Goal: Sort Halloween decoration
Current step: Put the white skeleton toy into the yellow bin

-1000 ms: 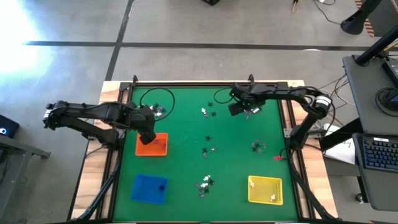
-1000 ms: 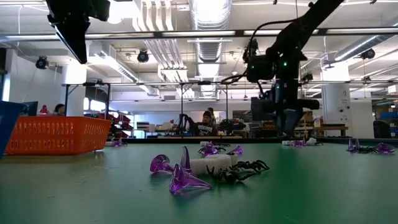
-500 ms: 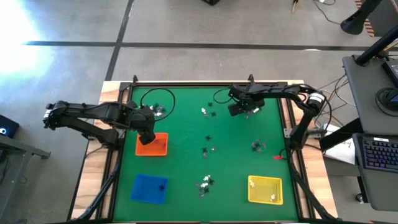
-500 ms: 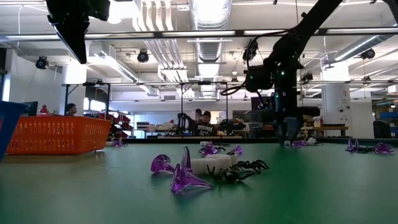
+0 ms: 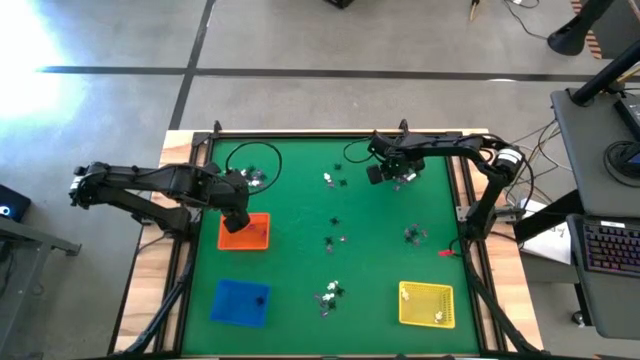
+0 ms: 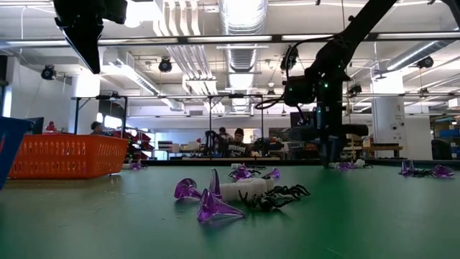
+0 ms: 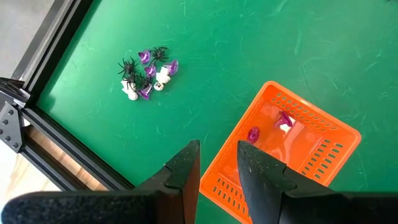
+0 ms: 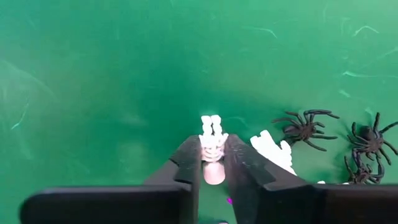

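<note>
Few trinkets are sorted: two lie in the orange tray (image 7: pixel 309 144), some in the yellow tray (image 5: pixel 427 305). Six clusters remain on the worktop (image 5: pixel 300 215). The right tool (image 8: pixel 212 160) pinches a white skeleton (image 8: pixel 211 140); the left tool (image 7: pixel 217 167), parted and empty, hangs over the orange tray.

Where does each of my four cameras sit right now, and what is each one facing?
High view: overhead, looking straight down on the green table; both arms show.
Low view: at tabletop height, looking across purple, white and black trinkets into the room; arms hang from above.
Left wrist view: above the orange tray, past the left gripper.
Right wrist view: close to the table; right gripper shut on a white skeleton trinket.
Shared: the orange tray shows in high, low and left wrist views.
</note>
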